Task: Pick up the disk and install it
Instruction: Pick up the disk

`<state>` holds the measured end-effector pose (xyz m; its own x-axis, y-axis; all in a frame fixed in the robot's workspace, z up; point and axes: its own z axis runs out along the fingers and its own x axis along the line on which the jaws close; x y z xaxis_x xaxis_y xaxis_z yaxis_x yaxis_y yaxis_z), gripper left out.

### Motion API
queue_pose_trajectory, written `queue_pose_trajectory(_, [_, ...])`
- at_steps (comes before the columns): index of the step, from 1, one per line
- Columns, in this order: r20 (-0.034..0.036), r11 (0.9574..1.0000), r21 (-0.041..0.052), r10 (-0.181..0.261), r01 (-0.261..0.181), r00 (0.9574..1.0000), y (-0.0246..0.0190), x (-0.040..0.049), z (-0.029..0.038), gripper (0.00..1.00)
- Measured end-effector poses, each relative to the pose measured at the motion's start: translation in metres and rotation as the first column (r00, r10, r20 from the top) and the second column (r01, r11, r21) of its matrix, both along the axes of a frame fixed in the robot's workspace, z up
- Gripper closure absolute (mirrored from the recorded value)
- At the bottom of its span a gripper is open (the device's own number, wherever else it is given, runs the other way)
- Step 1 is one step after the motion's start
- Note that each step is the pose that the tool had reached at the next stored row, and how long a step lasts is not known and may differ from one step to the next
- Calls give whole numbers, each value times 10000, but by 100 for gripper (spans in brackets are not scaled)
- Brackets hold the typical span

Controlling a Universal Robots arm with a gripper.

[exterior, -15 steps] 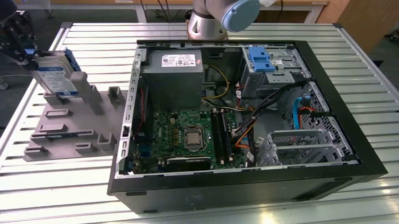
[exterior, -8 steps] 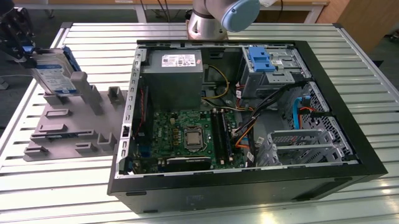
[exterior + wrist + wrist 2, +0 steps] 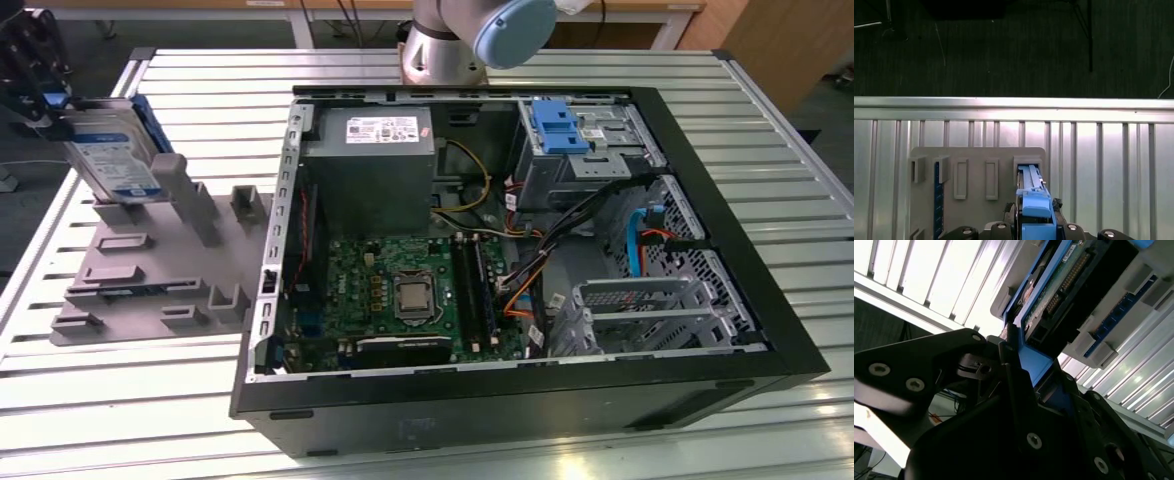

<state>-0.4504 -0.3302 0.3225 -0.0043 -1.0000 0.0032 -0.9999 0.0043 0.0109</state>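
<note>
We found the task at its first step. The black tool was clamped on the flat silver-grey hard disk with its white-and-blue label, gripping it by the bright blue plastic carrier frame. In the second wrist view the dark fingers pressed on the blue frame edge, with the disk's green circuit side reaching away from them.

The disk stood upright at the far end of the grey moulded fixture block, on the exterior view's left. It was well apart from the open black computer case, which lay on its side on the slatted metal desk. In the first wrist view the disk's blue edge ran down to a slot in the block. We could not tell whether its lower edge sat in that slot or had just cleared it.

So we judged the grasp made and the lift barely begun, if at all. The carry to the case and the whole of the installing were left. Inside the case, the perforated metal drive cage near the exterior view's right held no disk as far as we could see. A blue plastic bracket sat at the case's far corner.
</note>
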Motion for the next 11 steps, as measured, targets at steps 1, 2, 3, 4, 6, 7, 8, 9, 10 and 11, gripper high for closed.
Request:
queue_pose_trajectory(1, [0,10000,0,0,0,10000,0,0,10,64])
queue_pose_trajectory(2, [0,10000,0,1,-1,10000,0,0,18,64])
queue_pose_trajectory(3, [0,10000,0,0,0,10000,0,0,26,64])
queue_pose_trajectory(4, [-1,10000,0,0,0,10000,0,0,34,64])
queue_pose_trajectory(6, [-1,10000,0,1,-1,10000,0,0,48,64])
queue_pose_trajectory(7, [0,10000,0,0,0,10000,0,0,52,64])
queue_pose_trajectory(8, [1,10000,1,1,-1,10000,0,0,52,64])
queue_pose_trajectory(9, [3,10000,1,0,0,10000,0,0,52,64])
queue_pose_trajectory(10, [1,10000,0,0,0,10000,0,0,55,64])
queue_pose_trajectory(11, [0,10000,0,0,0,10000,0,0,56,64])
